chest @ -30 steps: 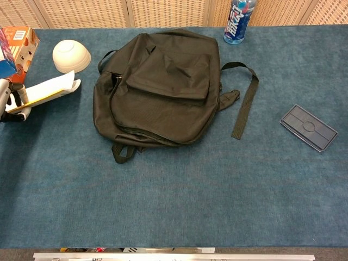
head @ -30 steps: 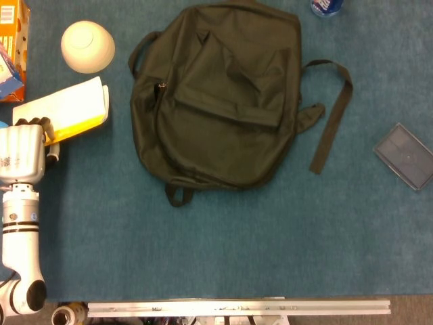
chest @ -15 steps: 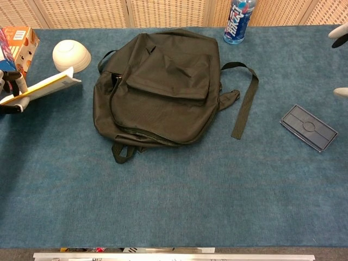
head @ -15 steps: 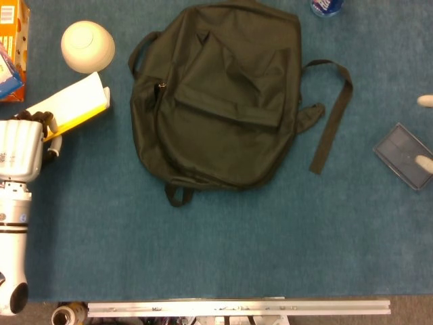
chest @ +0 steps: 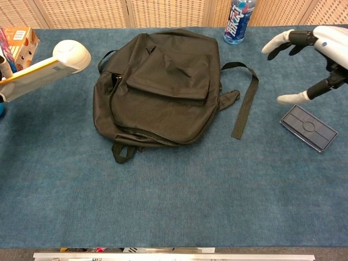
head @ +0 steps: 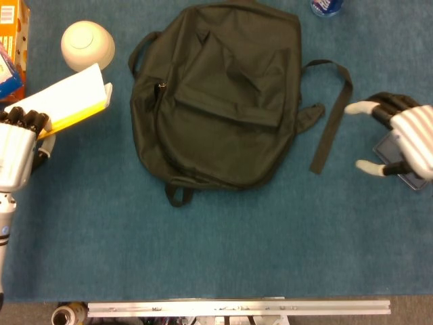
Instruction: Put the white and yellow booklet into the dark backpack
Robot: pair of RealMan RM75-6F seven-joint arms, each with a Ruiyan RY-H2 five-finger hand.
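The booklet [head: 71, 100] is held by the left hand [head: 17, 145] at the left edge of the table [head: 223, 237], raised off the surface and tilted, with its white face up and its yellow edge toward the hand. In the chest view the booklet [chest: 35, 76] overlaps the bowl [chest: 72, 53] behind it. The left hand grips the booklet's near end; its fingers [head: 24, 118] are curled over that end.

The backpack [head: 216, 95] lies flat on the table, well apart from the booklet, to its right. Its strap [head: 331, 115] trails out to the right. The zipper [chest: 116, 81] on the backpack's left side shows a short gap; how far it is undone cannot be told.

The right hand [head: 399, 139] hovers above the table right of the strap, holding nothing, its fingers spread. It is over the flat grey case [chest: 309, 128].

A bottle [chest: 238, 20] stands at the far edge behind the backpack. An orange box [chest: 22, 41] stands at the far left, near the bowl.
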